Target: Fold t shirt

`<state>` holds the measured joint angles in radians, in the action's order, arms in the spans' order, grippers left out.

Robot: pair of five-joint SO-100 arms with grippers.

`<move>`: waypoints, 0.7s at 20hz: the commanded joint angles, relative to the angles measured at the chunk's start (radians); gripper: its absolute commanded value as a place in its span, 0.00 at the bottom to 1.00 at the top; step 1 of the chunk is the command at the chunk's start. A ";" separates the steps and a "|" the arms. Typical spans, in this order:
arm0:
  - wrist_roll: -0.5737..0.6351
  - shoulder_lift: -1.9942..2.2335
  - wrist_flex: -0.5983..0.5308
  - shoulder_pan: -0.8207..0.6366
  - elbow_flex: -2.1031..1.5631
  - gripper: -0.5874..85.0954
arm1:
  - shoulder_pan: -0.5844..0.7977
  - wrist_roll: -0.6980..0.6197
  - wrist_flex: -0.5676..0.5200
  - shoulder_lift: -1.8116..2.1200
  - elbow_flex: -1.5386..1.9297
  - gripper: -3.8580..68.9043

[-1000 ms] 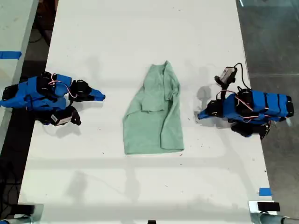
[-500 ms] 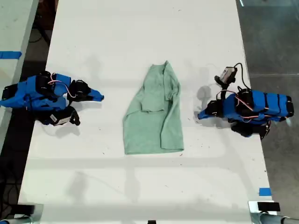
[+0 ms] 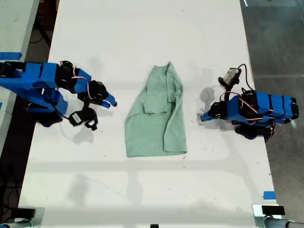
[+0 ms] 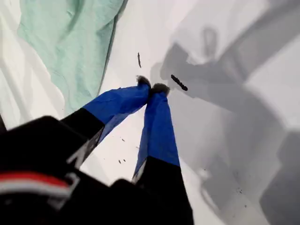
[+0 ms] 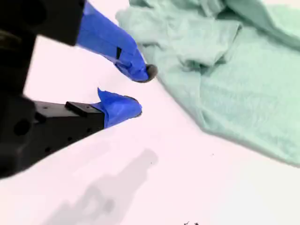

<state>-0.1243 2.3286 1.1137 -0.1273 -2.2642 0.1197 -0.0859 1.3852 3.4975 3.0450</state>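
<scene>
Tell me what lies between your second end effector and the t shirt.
Nothing but a bare strip of white table lies between my second end effector and the t shirt. The second wrist view shows this best, and the exterior view agrees.

A robotics lab or workshop: a long white tabletop (image 3: 142, 38) on a grey concrete floor (image 3: 275, 42), blue tape markers (image 3: 269, 195), and exposed servo wiring (image 3: 247, 102) on blue arms.

Soft, wrinkled matt cloth on the shirt (image 3: 156, 116); smooth white surface (image 3: 142, 42); glossy blue plastic on my second gripper (image 5: 136, 89).
</scene>
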 commanded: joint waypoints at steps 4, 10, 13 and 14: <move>-0.057 -0.482 -0.110 0.075 0.247 0.14 | -0.003 -0.015 -0.021 0.011 0.051 0.08; -0.129 -0.606 -0.229 0.160 0.325 0.14 | -0.003 -0.017 -0.023 0.011 0.051 0.08; -0.150 -0.670 -0.232 0.166 0.337 0.14 | -0.005 -0.018 -0.023 0.011 0.051 0.08; -0.156 -0.699 -0.242 0.161 0.337 0.14 | -0.005 -0.018 -0.023 0.011 0.051 0.08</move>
<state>-0.2608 1.6444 0.8943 0.0353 -1.9819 0.1197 -0.0859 1.3852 3.4975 3.0450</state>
